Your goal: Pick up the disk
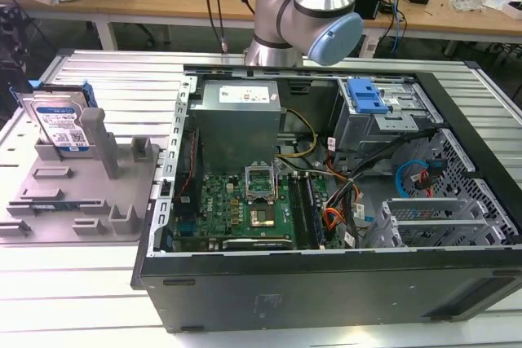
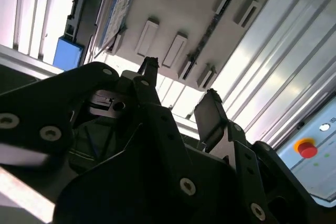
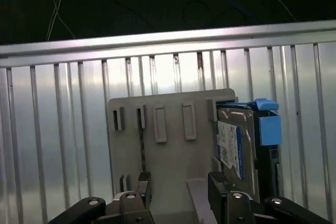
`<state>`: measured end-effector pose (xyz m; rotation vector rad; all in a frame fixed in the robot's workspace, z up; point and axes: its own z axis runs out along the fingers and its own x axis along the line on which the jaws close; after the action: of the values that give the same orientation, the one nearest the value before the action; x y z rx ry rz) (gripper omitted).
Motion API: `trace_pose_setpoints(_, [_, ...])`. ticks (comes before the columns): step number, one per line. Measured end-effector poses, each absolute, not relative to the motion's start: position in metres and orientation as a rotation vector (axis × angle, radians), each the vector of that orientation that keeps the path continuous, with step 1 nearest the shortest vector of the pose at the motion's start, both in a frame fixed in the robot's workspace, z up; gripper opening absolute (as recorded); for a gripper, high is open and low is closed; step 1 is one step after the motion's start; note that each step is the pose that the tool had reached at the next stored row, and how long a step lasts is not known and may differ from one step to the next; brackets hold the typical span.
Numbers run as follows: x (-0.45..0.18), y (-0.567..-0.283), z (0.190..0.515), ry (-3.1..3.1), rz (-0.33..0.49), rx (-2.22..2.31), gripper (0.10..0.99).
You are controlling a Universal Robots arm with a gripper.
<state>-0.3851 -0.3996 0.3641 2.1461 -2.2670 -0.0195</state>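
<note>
Silver with a white-and-blue label and blue side rails, the disk (image 1: 61, 124) stands on edge in a slot at a corner of a grey holder (image 1: 122, 201). The holder lies on a slatted metal table (image 1: 122, 71), at the exterior view's left of an open computer case (image 1: 326, 283). The arm (image 1: 310, 6) rises behind the case, above the grey power supply (image 1: 236, 120) and a blue bracket (image 1: 365, 95).

In the first wrist view the gripper (image 3: 178, 182) hangs over the holder (image 3: 168, 156) with its two black fingers (image 3: 220, 187) spread wide and nothing between them. The disk (image 3: 236, 145) sits upright just beside one finger, and I cannot tell whether they touch.

The second wrist view shows the same released gripper (image 2: 180, 82), its fingertips (image 2: 210, 106) apart against the holder (image 2: 184, 3). The disk (image 2: 118, 11) is seen edge-on beyond them. Nothing is grasped, and the disk rests in its slot.
</note>
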Motion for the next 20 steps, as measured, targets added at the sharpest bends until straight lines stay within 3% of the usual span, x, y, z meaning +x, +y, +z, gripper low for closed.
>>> trace_pose_setpoints(10, [-0.386, -0.4, 0.363, -2.162, 0.005, 2.246, 0.557])
trace_pose_setpoints(20, [-0.404, -0.381, 0.362, -2.174, 0.005, 2.235, 0.557])
